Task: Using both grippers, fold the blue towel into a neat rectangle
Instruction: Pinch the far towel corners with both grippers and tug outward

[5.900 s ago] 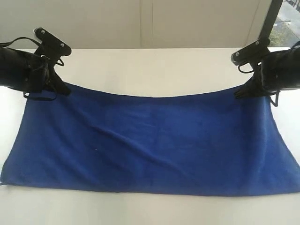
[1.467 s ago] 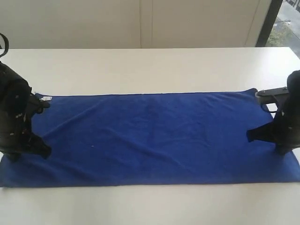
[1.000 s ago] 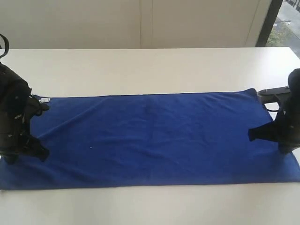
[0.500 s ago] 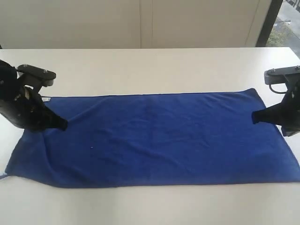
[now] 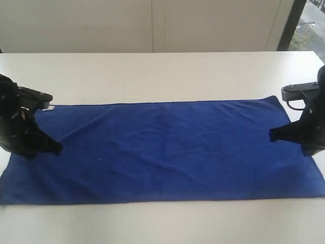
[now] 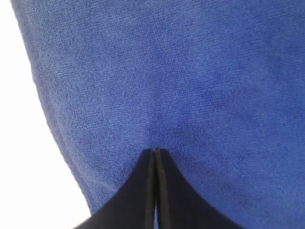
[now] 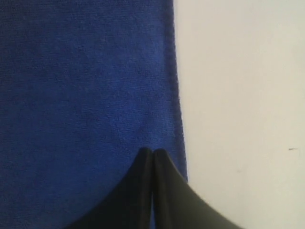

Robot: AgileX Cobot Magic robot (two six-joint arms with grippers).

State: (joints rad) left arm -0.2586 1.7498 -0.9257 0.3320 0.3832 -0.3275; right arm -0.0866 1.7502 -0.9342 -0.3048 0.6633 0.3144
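The blue towel point(image 5: 162, 150) lies flat on the white table point(image 5: 162, 76) as a long rectangle, with its small white tag point(image 5: 49, 108) at the far left corner. My left gripper point(image 5: 58, 148) rests on the towel's left end, its jaws shut with no cloth seen between them point(image 6: 156, 150). At the right end my right gripper point(image 5: 271, 134) is also shut, its tips over the towel point(image 7: 71, 95) just inside the edge point(image 7: 152, 151). Neither wrist view shows whether the tips touch the cloth.
A pale wall runs behind the table, and a dark window frame point(image 5: 289, 23) stands at the far right. White tabletop shows beside the towel's edge in both wrist views point(image 7: 238, 95) point(image 6: 28, 167).
Half a second ago both grippers were higher and farther back and the towel's left end was pulled askew. Now they sit lower and nearer, and the left end lies straight again.
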